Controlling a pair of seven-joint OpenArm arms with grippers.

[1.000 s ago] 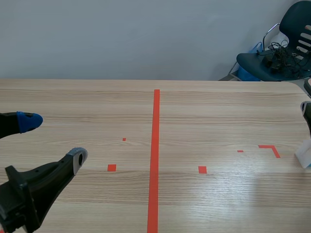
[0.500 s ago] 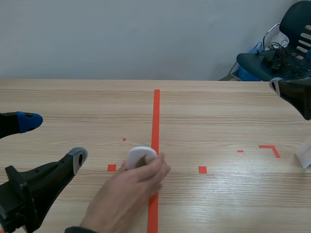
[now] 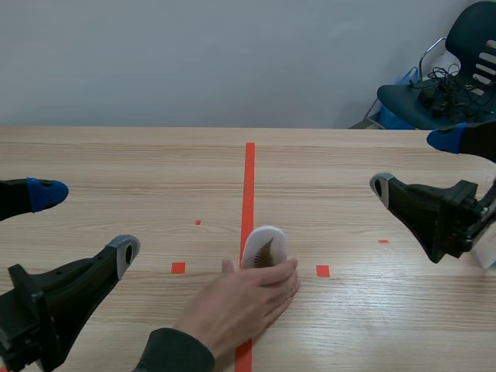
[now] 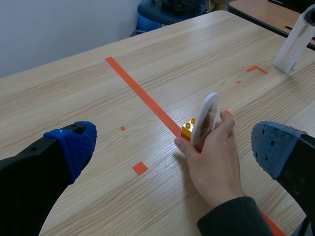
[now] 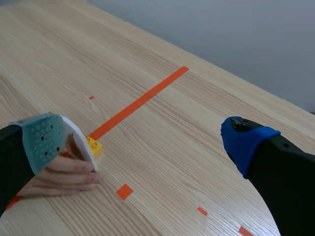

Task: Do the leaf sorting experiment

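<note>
A person's hand [image 3: 244, 298] holds a white disc [image 3: 260, 235], carrying a brown leaf [image 3: 266, 253], upright on the wooden table's [image 3: 116, 155] centre tape line [image 3: 249, 178] beside a yellow brick [image 4: 187, 130], between the left gripper [image 3: 85, 223] and right gripper [image 3: 413, 163], both with fingers spread wide.

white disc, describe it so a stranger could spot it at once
Follow the long orange-red tape line down the middle of the wooden table to where a person's hand lies across it. That hand holds the white disc up on its edge. It alone is round and white, with a brown leaf on its face and a small yellow brick at its base.
</note>
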